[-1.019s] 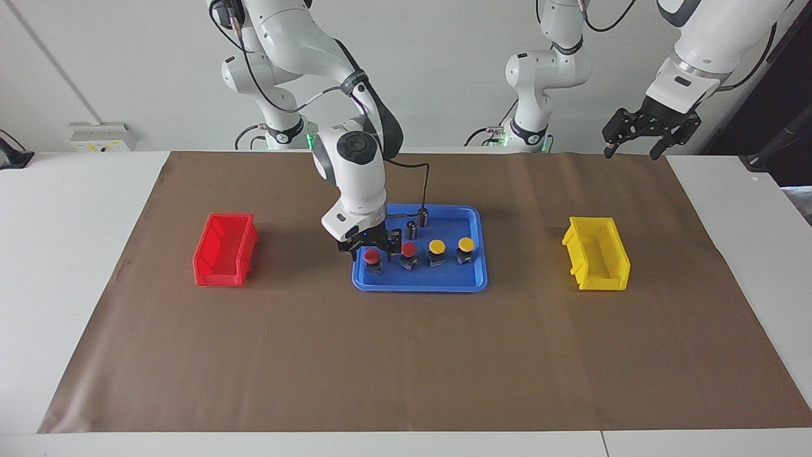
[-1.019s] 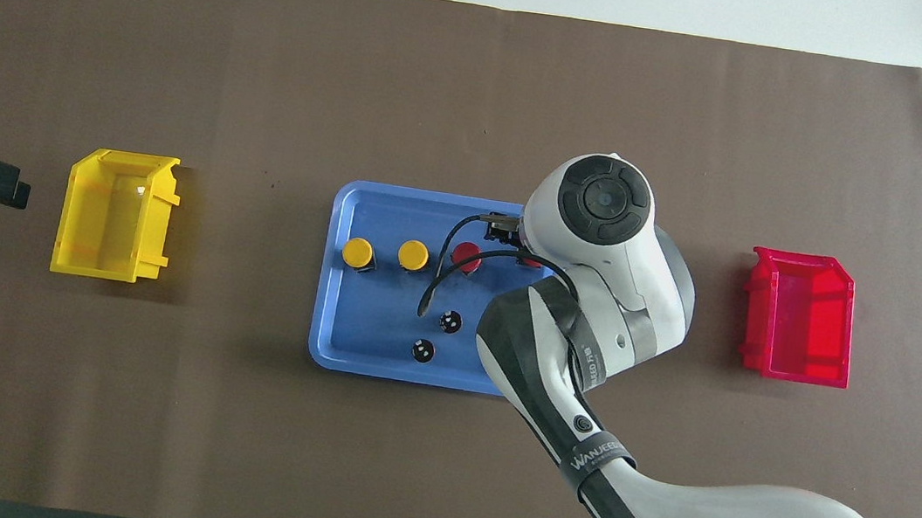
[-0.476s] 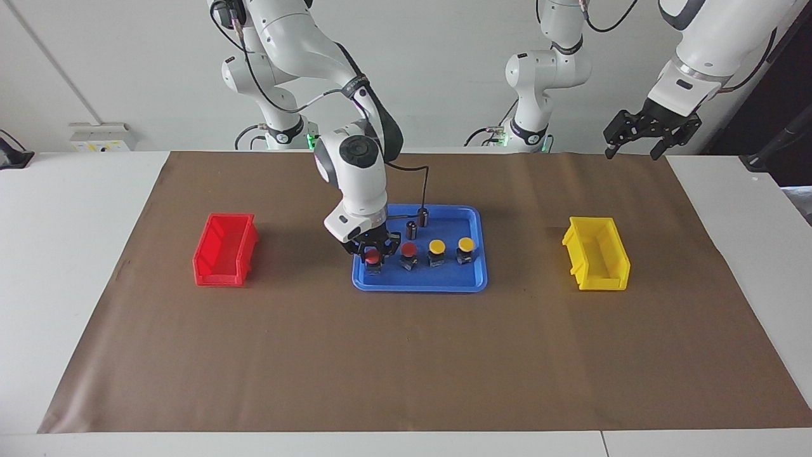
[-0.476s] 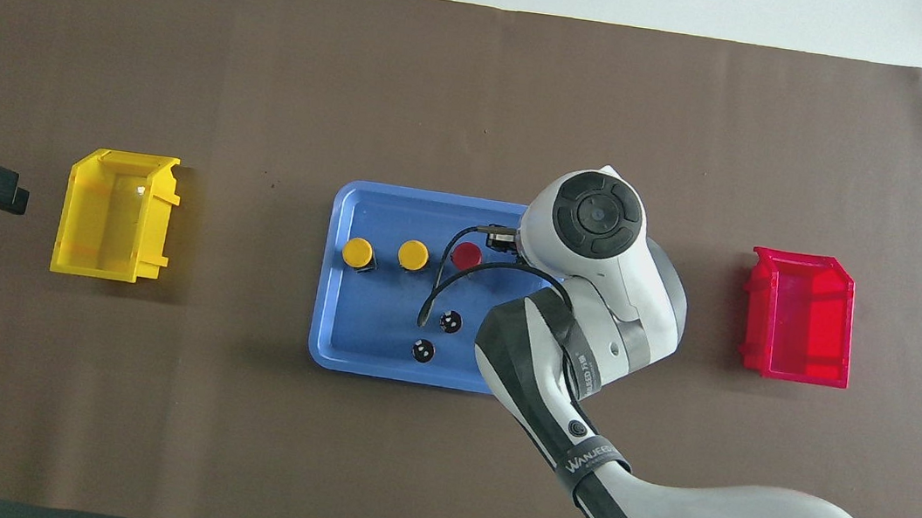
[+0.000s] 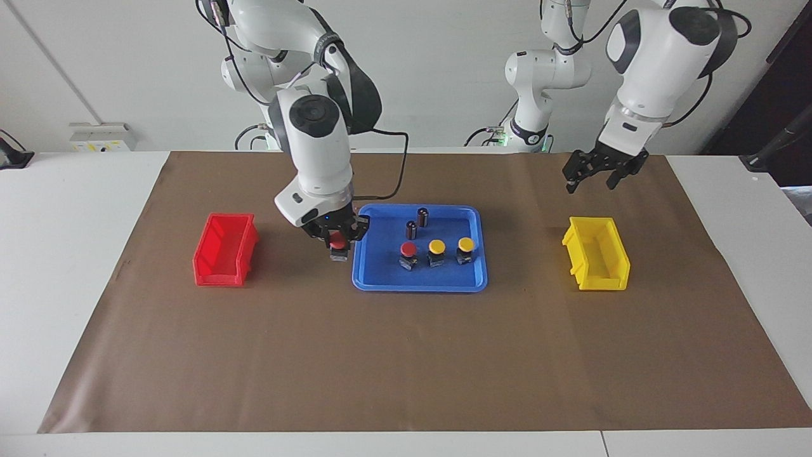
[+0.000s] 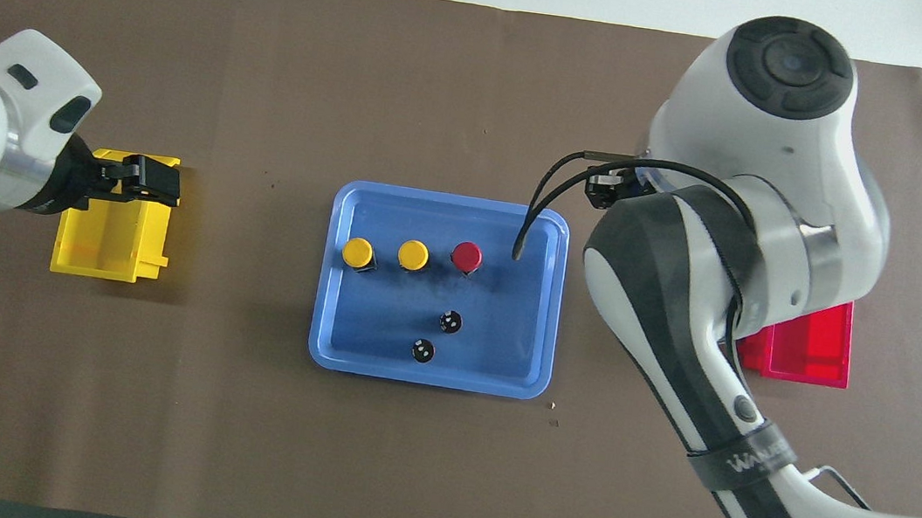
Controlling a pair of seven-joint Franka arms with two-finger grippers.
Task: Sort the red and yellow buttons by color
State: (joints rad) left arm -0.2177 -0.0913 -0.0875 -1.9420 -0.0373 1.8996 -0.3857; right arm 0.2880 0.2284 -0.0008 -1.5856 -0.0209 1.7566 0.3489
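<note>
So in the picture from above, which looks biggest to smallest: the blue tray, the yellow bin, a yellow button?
1. blue tray
2. yellow bin, partly covered by the left gripper
3. yellow button

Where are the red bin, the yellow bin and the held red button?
red bin [image 5: 223, 254], facing view, on its inner floor.
yellow bin [image 5: 596, 254], facing view, on its inner floor.
held red button [image 5: 338, 244], facing view, on its red cap in the right gripper.
</note>
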